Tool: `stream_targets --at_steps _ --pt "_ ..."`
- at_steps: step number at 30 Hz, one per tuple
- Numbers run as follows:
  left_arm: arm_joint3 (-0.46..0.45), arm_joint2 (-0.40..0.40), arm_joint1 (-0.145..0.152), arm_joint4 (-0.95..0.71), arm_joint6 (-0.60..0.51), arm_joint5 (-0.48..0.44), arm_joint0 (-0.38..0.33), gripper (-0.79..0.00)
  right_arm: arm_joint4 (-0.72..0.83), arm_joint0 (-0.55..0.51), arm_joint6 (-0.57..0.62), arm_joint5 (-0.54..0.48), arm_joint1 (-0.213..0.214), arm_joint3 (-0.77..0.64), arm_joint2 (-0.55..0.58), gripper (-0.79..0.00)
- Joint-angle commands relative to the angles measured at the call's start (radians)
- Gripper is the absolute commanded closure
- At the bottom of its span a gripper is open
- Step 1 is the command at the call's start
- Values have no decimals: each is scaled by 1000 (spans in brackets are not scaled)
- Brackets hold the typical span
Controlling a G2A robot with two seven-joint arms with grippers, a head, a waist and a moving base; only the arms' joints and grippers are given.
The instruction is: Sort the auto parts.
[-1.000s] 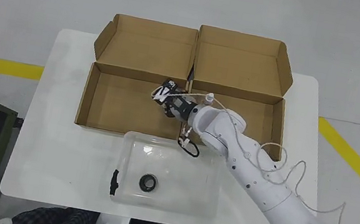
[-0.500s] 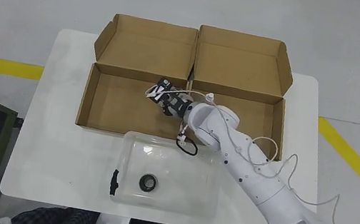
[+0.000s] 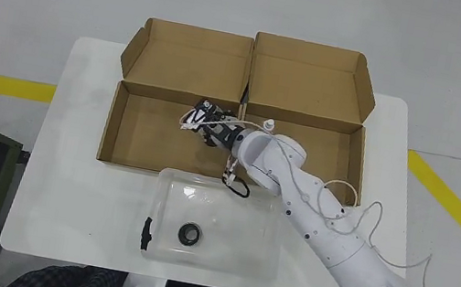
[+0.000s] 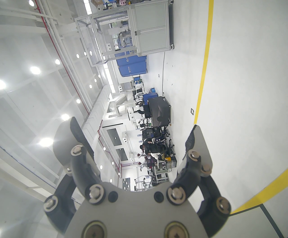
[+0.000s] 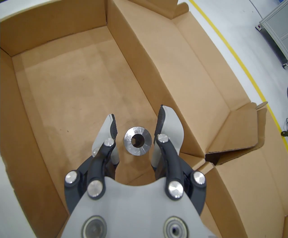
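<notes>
Though the right gripper [image 5: 135, 127] hangs over the left cardboard box [image 3: 144, 133], its fingers are spread, clear of the metal sleeve [image 5: 137, 140] between them. Sleeve's lower end is hidden; can't tell if it touches the box floor. Left gripper [image 4: 135, 139] spread, empty.

**Covered corners, unclear small parts**
From above, the white right arm [image 3: 319, 219] hides the right-hand brown cardboard box [image 3: 338, 163] at its 7 o'clock corner and the clear plastic bin [image 3: 168, 190] at 1 o'clock. The small black piece [image 3: 145, 233] at the bin's 9 o'clock wall is too small to identify. The grey metal sleeve [image 5: 137, 140] has its base hidden.
</notes>
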Motion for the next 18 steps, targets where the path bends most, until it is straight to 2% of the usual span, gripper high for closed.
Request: stream_targets --at_steps 1,13,18 --pt "0 0 0 0 0 0 0 -785 -18 -26 7 -16 10 -60 22 -342" --pt "0 0 0 0 0 0 0 -785 -105 -268 59 -173 84 -433 161 -391" --pt "0 0 0 0 0 0 0 -785 -115 -382 59 -244 110 -555 205 -486"
